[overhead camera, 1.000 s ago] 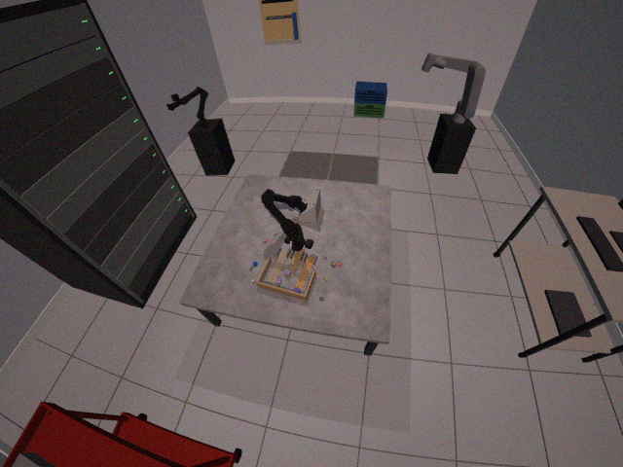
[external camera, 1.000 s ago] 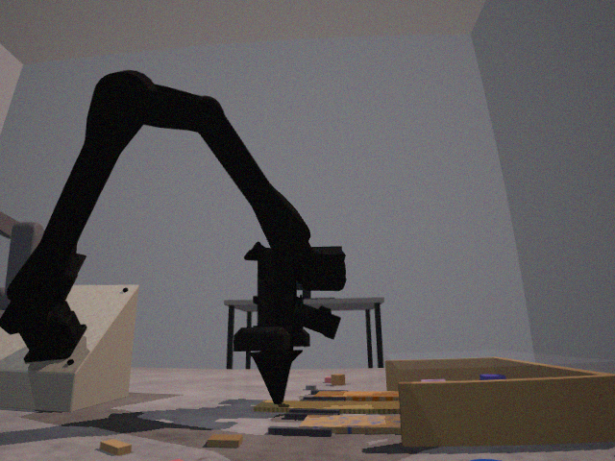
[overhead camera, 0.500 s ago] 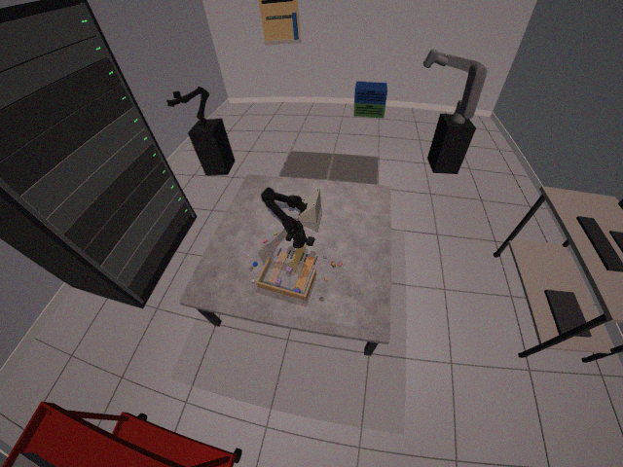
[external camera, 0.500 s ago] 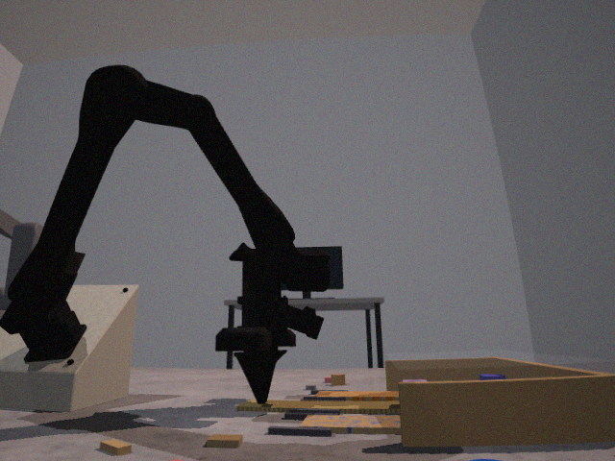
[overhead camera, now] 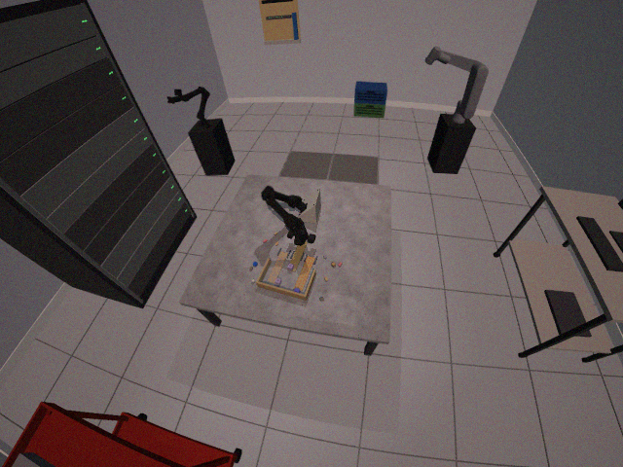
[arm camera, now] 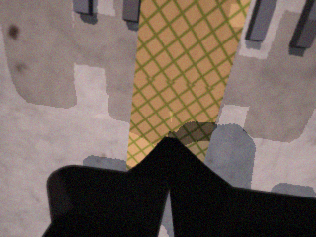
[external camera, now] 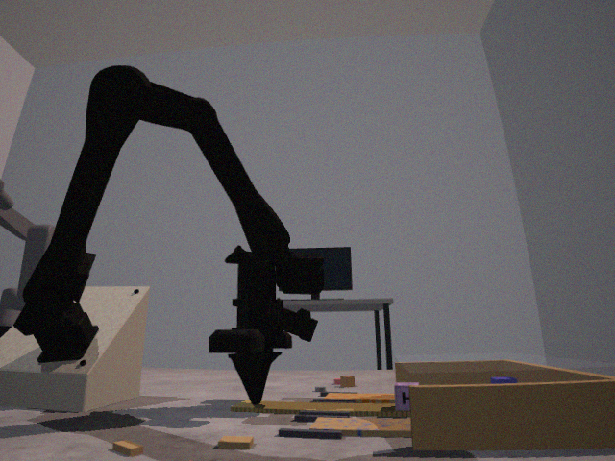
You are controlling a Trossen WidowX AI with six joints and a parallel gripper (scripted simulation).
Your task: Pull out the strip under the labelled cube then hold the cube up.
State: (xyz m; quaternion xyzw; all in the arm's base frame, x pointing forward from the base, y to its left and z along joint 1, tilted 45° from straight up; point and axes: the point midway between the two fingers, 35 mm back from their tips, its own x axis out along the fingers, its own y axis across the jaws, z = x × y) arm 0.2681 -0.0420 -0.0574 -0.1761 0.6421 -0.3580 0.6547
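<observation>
My gripper (overhead camera: 300,244) (external camera: 256,402) (arm camera: 169,143) is shut, with its joined tips pressed down on top of the near end of the green-latticed strip (external camera: 307,407) (arm camera: 183,74). That strip sticks out past the dark rails (arm camera: 261,20). A pink-violet cube (overhead camera: 290,266) (external camera: 405,396) with a dark letter is at the tray's strip-side opening, by the latticed strip. A second pink-violet cube (overhead camera: 277,281) is deeper in the tray; its mark is too small to read. The orange-dotted strip (overhead camera: 306,273) (external camera: 357,397) and blue-dotted strip (external camera: 342,424) lie either side. No cube shows in the wrist view.
The wooden tray (overhead camera: 281,290) (external camera: 511,417) has walls around the cubes. A blue-violet cube (overhead camera: 297,290) (external camera: 504,379) is inside. Small blocks (external camera: 235,442) (external camera: 128,448) and a blue piece (overhead camera: 255,264) lie around it. A pale wedge (overhead camera: 312,213) (external camera: 116,342) stands by the arm's base.
</observation>
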